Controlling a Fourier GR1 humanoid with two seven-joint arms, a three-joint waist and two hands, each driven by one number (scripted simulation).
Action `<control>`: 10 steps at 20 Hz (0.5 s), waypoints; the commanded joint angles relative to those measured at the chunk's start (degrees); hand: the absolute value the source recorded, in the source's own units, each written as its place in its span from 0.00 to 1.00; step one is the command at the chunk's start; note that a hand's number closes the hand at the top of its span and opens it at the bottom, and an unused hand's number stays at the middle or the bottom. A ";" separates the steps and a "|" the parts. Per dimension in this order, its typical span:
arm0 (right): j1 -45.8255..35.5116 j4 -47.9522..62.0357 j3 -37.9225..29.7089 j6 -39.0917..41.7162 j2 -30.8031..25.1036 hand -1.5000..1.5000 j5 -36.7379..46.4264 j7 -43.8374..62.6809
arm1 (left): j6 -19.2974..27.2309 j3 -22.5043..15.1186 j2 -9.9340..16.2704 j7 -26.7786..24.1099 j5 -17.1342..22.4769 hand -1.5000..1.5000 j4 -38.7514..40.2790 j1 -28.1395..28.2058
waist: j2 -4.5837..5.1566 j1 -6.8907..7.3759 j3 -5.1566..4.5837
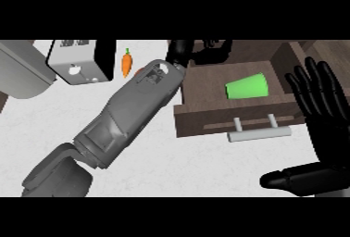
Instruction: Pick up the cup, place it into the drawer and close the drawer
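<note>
A green cup (247,86) lies on its side inside the open wooden drawer (205,121), which has a pale bar handle (258,134) on its front. My left forearm crosses the counter diagonally. My left hand (181,50) sits by the drawer's far left corner, partly cut off at the top of the view, with relaxed fingers and nothing in it. It is apart from the cup. My right hand (320,109) rests open at the right edge, fingers up, beside the drawer's right end.
A white toaster (78,61) stands at the back left, with an orange carrot (126,63) lying next to it. A grey rounded object (21,69) fills the far left corner. White counter (191,166) lies in front of the drawer.
</note>
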 commanded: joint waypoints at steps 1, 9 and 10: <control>-1.38 0.09 -0.21 0.13 -0.27 0.00 -0.52 0.29 | 2.82 -5.02 0.00 3.83 0.68 0.00 0.00 -0.81 | 0.16 -1.17 0.03; -2.09 1.83 -1.02 1.25 0.28 0.00 -3.94 -0.51 | 0.34 -3.48 0.00 -4.72 7.81 0.00 -3.99 3.69 | 0.31 0.04 -0.04; -0.54 0.15 -1.21 1.67 -0.12 0.00 -5.04 0.74 | -0.53 -1.84 0.00 -5.23 8.90 0.00 -4.93 1.92 | -0.08 0.64 -0.07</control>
